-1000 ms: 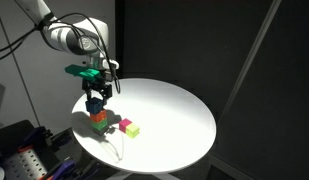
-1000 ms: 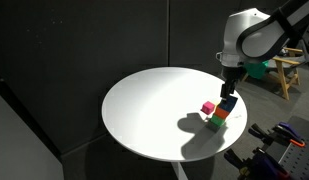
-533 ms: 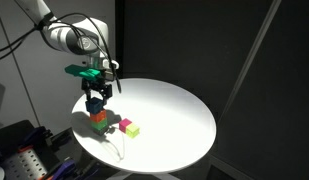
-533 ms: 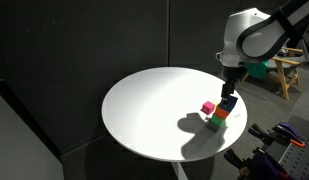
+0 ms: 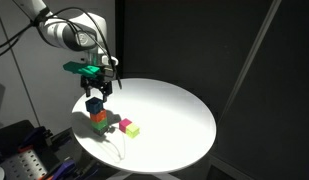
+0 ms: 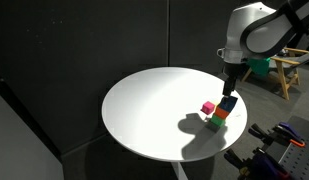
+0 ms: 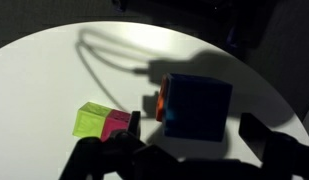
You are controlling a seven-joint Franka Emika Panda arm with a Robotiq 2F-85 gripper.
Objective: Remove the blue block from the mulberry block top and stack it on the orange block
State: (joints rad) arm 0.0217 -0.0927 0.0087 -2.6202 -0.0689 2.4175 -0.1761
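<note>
The blue block (image 5: 94, 104) sits on the orange block (image 5: 98, 116), which rests on a green cube (image 5: 100, 127), making a small tower near the round table's edge. The tower also shows in an exterior view: blue block (image 6: 227, 103), orange block (image 6: 222, 113). The mulberry block (image 5: 124, 124) lies on the table beside a yellow-green cube (image 5: 133, 130), with nothing on top. My gripper (image 5: 98, 91) hangs just above the blue block, open and empty. In the wrist view the blue block (image 7: 197, 107) lies between my spread fingers (image 7: 194, 150), hiding most of the orange block (image 7: 159, 100); the mulberry block (image 7: 118, 124) lies to its left.
The white round table (image 5: 169, 115) stands before a dark backdrop. A thin cable (image 5: 118, 148) shadow lies near the tower by the table's edge. Wooden furniture (image 6: 290, 72) stands beyond the table.
My gripper has lifted slightly off the blue block. The blue block stays on the orange block.
</note>
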